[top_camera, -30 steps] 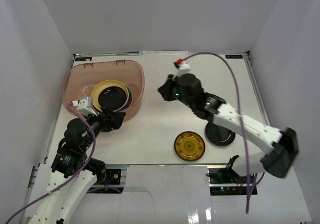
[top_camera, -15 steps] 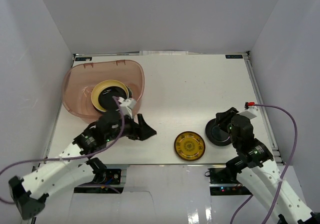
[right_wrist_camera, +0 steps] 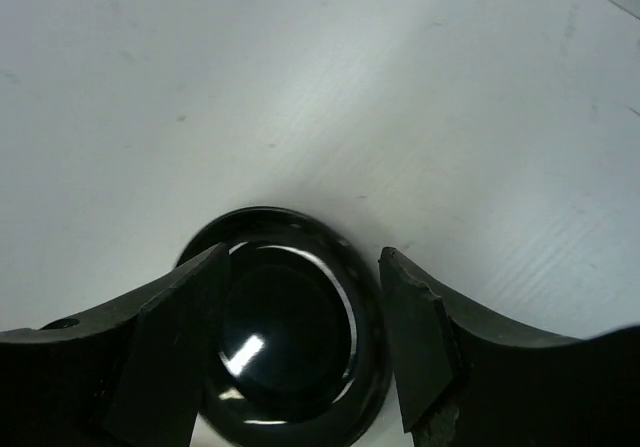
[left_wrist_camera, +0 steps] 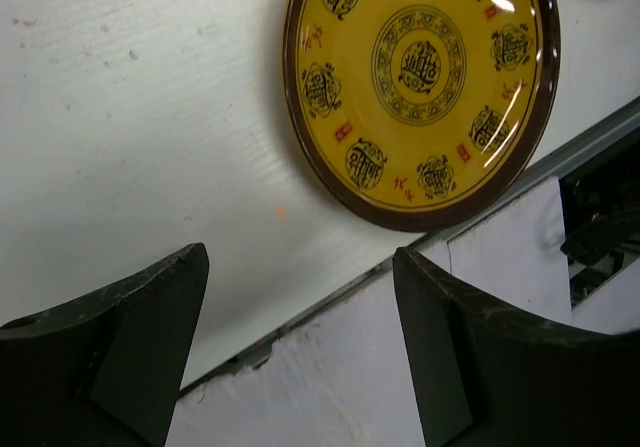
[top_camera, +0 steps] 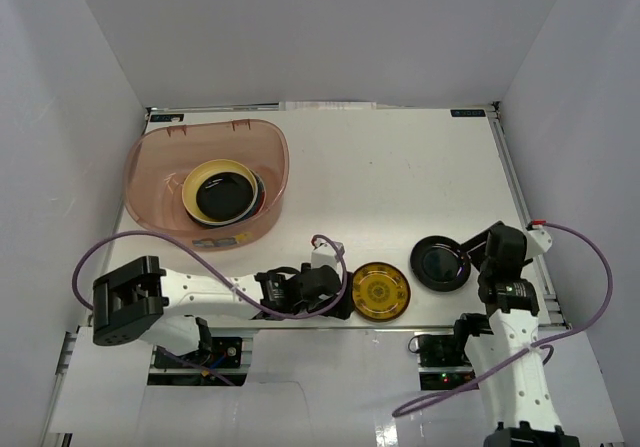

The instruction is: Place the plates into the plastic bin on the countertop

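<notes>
A yellow patterned plate lies near the countertop's front edge, and a black plate lies to its right. The reddish plastic bin at the back left holds stacked plates, a black one on top inside a yellow rim. My left gripper reaches along the front edge, open, just left of the yellow plate. In the left wrist view my left gripper holds nothing. My right gripper stands open over the black plate, its fingers apart on either side.
White walls close in the countertop on three sides. A metal rail runs along the front edge below the yellow plate. The right arm's purple cable loops at the right edge.
My left arm swung from the bin to the right along the front edge, up to the yellow plate. My right arm drew back from the middle to the black plate, and its jaws opened.
</notes>
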You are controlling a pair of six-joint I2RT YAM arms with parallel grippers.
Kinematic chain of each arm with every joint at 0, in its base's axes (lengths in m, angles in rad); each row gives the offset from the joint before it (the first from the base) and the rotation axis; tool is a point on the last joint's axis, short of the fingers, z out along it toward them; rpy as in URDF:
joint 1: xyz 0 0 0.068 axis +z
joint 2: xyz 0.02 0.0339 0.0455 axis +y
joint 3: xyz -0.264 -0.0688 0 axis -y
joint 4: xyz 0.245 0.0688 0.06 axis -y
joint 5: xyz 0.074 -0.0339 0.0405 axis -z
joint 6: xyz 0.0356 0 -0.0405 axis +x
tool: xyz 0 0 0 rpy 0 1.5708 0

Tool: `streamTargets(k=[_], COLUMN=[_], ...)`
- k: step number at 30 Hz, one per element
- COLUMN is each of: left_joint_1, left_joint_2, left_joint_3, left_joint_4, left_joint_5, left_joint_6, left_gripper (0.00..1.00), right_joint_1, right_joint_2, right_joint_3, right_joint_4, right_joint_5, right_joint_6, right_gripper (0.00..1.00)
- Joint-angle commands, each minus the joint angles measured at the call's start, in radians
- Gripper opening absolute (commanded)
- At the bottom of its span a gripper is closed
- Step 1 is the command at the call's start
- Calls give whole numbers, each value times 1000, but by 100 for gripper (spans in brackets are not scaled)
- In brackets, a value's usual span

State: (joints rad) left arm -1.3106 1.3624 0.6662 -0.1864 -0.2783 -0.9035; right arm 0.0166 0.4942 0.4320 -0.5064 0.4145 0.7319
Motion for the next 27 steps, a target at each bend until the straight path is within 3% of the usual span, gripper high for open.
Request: streamTargets(k=[1, 8, 14, 18, 19, 23, 27], left_joint_1=[1, 11, 42, 48, 50, 53, 53], left_joint_2=[46, 208, 299, 320, 323, 293, 174], left_joint_3=[21, 76, 85, 81, 81, 62, 36], left_joint_4=[159, 209, 254, 271, 269, 249, 205], left_joint_5=[-55, -79, -94, -113, -116, -143, -176], left_joint_6=[-14, -24, -52, -55, -55, -58, -46], left_gripper=[85, 84, 73, 50, 36, 1, 0], right_joint_1=[-180, -296, -308, -310, -310, -310, -310], right_joint_2=[50, 70, 87, 70, 67, 63, 53], right_joint_3=[-47, -52, -194, -274, -291, -367, -404], right_joint_4=[-4, -6, 52, 107, 123, 213, 258], right_joint_5=[-168, -319, -420, -477, -506, -557, -589], right_joint_6=[-64, -83, -5, 18, 27, 50, 63], right_gripper=[68, 70, 68, 67, 64, 47, 30])
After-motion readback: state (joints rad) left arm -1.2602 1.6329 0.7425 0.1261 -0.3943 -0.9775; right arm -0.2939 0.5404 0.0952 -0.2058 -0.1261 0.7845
